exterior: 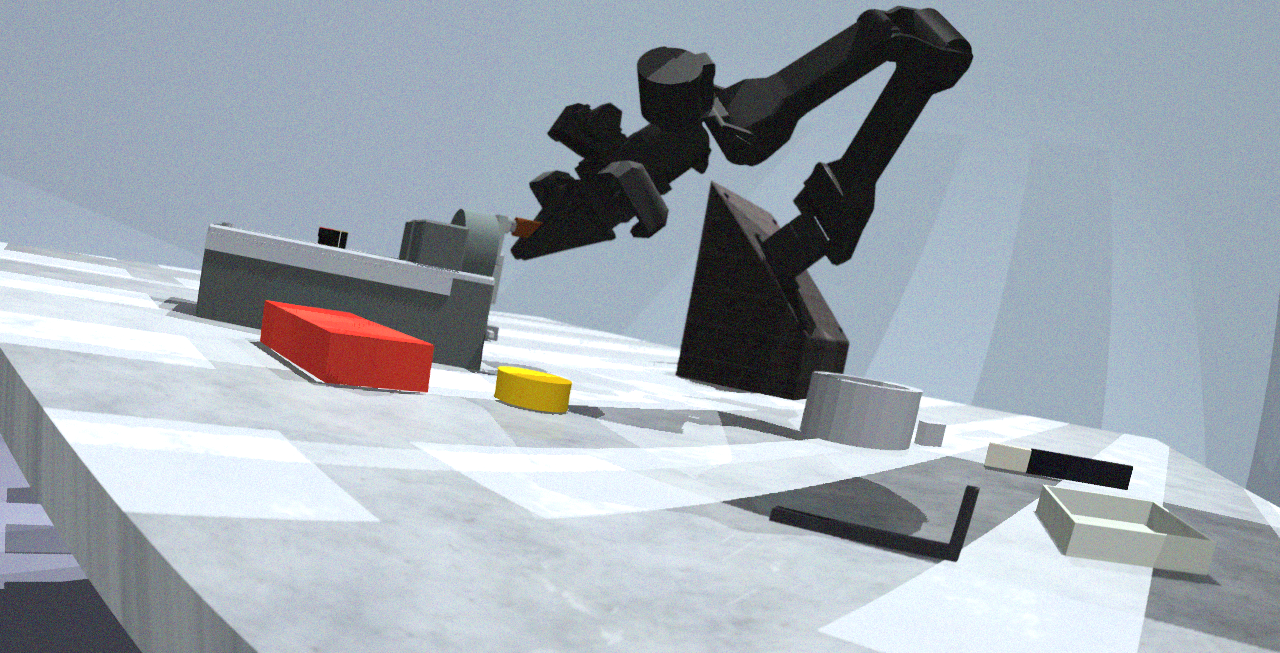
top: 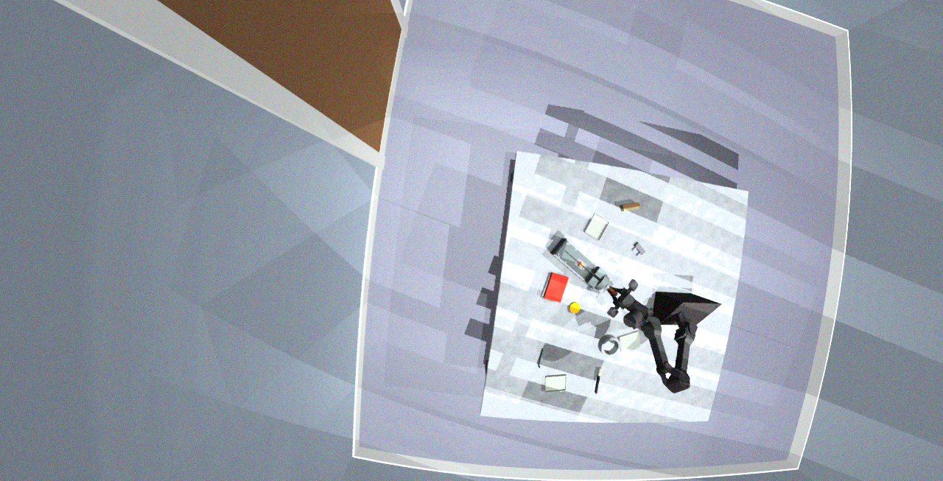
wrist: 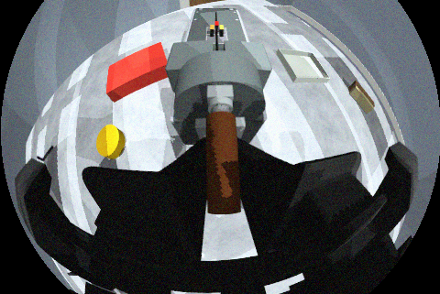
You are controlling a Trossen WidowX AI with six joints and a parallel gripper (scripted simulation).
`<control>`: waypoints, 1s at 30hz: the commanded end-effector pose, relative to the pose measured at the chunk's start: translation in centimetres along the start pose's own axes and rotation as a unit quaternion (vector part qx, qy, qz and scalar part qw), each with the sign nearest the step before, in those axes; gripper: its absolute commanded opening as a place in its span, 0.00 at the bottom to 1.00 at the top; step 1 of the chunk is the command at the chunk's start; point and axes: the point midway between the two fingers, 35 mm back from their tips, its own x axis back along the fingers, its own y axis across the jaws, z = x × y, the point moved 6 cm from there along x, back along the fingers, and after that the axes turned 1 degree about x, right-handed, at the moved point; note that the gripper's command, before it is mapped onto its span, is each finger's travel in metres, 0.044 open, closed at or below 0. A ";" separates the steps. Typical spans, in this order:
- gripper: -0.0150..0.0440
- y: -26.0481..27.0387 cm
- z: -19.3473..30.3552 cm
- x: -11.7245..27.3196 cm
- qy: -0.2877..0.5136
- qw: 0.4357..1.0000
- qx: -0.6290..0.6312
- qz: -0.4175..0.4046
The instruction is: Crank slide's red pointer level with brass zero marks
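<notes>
The grey machine (top: 568, 259) (exterior: 340, 286) (wrist: 220, 67) stands on the table, its crank end facing my arm. My gripper (exterior: 528, 241) (wrist: 218, 143) is shut on the brown crank handle (top: 611, 291) (exterior: 526, 226) (wrist: 223, 170), which points back between the fingers. The crank handle sits at the upper part of the round housing, in the middle in the wrist view. The red pointer (wrist: 216, 23) shows between the two brass marks (wrist: 212, 27) (wrist: 222, 27), slightly higher in the picture than they are. Whether it is exactly level I cannot tell. The fingers hide the lower crank side.
A red box (top: 555, 286) (exterior: 358, 349) (wrist: 137, 71) and a yellow disc (top: 574, 307) (exterior: 532, 390) (wrist: 110, 141) lie left of the machine in the wrist view. A pale tray (top: 596, 226) and a brown block (top: 630, 206) lie to its right. A grey ring-shaped cup (exterior: 859, 416) stands near my base.
</notes>
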 end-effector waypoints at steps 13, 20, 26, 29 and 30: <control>0.25 -0.9 0.1 0.0 -0.002 1.000 -0.006 0.012; 0.25 -1.0 0.1 0.0 -0.002 1.000 -0.006 0.012; 0.25 -1.0 0.1 0.0 -0.002 1.000 -0.006 0.012; 0.25 -1.1 0.1 0.0 -0.002 1.000 -0.006 0.012; 0.25 -1.1 0.1 0.0 -0.002 1.000 -0.006 0.012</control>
